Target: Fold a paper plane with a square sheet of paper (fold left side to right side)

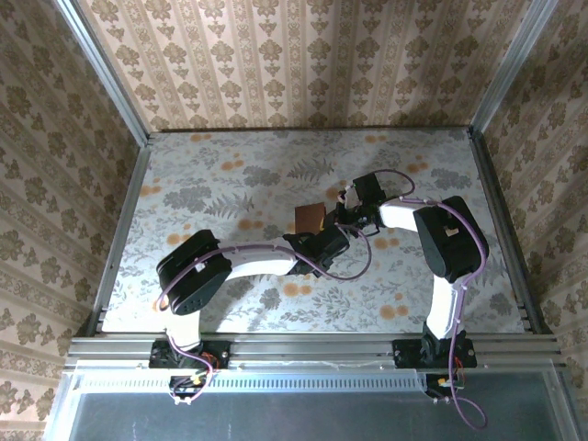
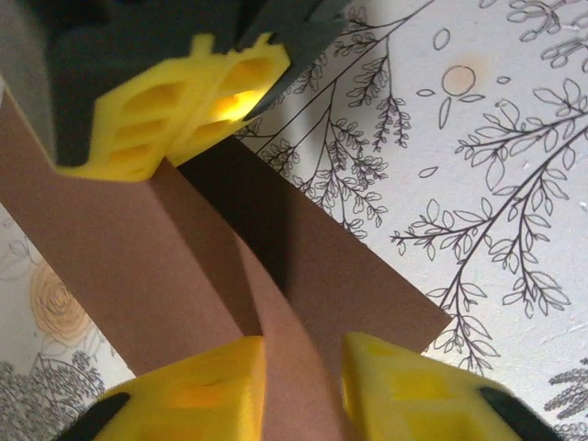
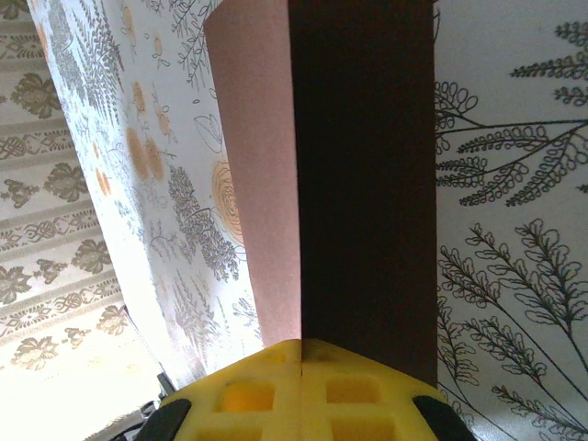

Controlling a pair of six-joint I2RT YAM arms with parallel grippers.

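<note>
right tool [image 3: 301, 354] pinches the square sheet of paper [image 3: 363, 165] at its right edge, pressed together. left tool [image 2: 303, 377] straddles its raised near side; pinching or spread, cannot tell.

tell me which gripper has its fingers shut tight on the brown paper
the right gripper: its fingers meet on the paper; those of the left gripper stand apart

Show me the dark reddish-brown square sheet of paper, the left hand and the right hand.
dark reddish-brown square sheet of paper [image 3: 367, 184], right wrist view, its shaded flap.
left hand [image 2: 305, 390], left wrist view, between its yellow fingertips.
right hand [image 3: 301, 356], right wrist view, seam between its yellow fingertips.
</note>
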